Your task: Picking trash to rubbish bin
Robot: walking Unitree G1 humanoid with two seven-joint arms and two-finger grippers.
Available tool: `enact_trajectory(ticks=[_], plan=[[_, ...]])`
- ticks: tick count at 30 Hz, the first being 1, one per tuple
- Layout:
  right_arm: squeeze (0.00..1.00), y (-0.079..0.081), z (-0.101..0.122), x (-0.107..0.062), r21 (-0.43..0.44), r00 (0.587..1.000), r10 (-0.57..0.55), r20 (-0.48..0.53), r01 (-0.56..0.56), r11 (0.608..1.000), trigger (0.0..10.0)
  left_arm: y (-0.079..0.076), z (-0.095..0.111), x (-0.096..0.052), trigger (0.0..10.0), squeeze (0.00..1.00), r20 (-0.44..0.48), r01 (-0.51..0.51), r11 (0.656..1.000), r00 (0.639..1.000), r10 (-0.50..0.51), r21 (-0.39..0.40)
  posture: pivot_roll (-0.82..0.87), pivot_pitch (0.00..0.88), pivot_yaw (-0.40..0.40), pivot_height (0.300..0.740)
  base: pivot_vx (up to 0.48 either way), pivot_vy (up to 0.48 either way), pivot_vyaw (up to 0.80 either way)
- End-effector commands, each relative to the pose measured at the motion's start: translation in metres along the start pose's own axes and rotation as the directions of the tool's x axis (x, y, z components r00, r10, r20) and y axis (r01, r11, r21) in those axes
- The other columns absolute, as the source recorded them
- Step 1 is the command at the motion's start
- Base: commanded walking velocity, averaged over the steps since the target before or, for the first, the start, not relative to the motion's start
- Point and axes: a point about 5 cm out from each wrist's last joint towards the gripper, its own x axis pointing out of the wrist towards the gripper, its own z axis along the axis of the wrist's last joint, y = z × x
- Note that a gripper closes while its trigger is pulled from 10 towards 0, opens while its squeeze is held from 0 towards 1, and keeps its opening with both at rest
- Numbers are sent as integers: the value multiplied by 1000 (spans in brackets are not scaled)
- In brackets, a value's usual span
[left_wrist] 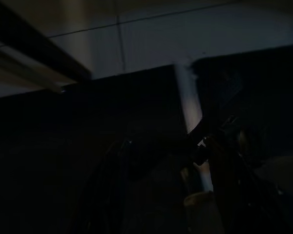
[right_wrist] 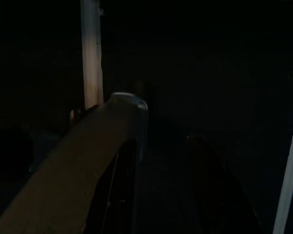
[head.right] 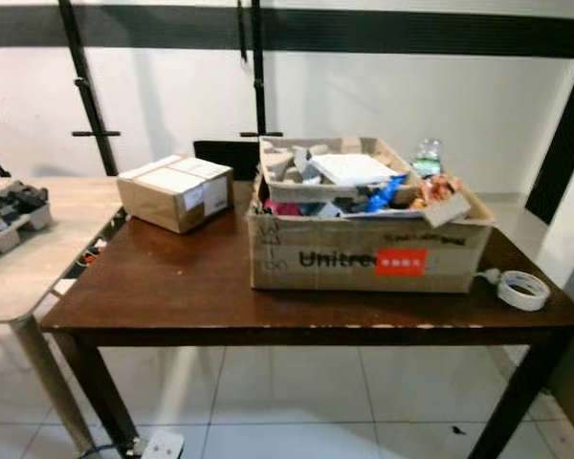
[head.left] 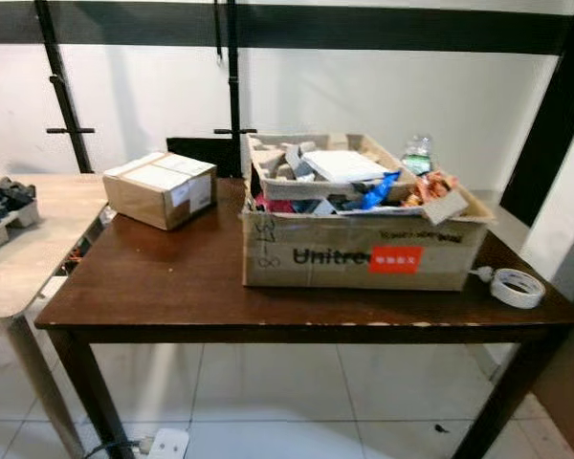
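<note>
From the left eye, a dark wooden counter (head.left: 172, 277) carries a big open cardboard box (head.left: 364, 253), heaped with trash (head.left: 364, 186): pulp packing trays, a white sheet, blue and orange wrappers, a clear plastic bottle poking up at the far right corner. I'd judge all of it light and crushable; the wrappers are soft and slippery, the pulp tray stiff enough to pinch by its rim. A loose wrapper near the top right would be the easiest thing to take hold of. A smaller taped box (head.left: 161, 188) sits near the counter's far left corner, a small gap from the big one, and a roll of tape (head.left: 516, 287) lies just beside the big box at the right edge. I can't spot any rubbish bin.

The right eye gives the same layout, plus a pale counter (head.right: 29, 249) to the left holding dark trays.

The left wrist view is very dark; I make out black shapes and a pale strip, and cannot tell how the left claw stands.

The right wrist view is equally dim, with a pale post and a tan edge; the right claw's state I cannot tell either.
</note>
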Motion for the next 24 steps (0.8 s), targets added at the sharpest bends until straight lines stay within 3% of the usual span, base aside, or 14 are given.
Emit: enact_trajectory(ticks=[1, 12, 17, 24], plan=[[0, 0, -5, -1, 11, 1000, -3, -16, 4, 1000, 10000, -1, -4, -1, 10000, 0, -16, 4, 1000, 1000, -4, 1, -86, 118, 29, 740, 296, 0, 0], [0, -1, -6, -1, 13, 1000, -6, -20, 6, 1000, 10000, 0, -4, -1, 10000, 0, -17, 2, 1000, 1000, -2, 6, -86, 118, 32, 740, 295, 0, 0], [0, -1, -6, -1, 17, 1000, -8, -21, 8, 1000, 10000, 0, -6, -1, 10000, 0, -35, -27, 998, 999, 29, 56, -87, 122, 33, 740, 0, 0, 0], [0, -2, -6, -1, 17, 1000, -8, -22, 8, 1000, 10000, 0, -3, 0, 10000, 0, -11, -26, 998, 1000, 27, 50, -84, 128, 29, 740, 0, 0, 0]])
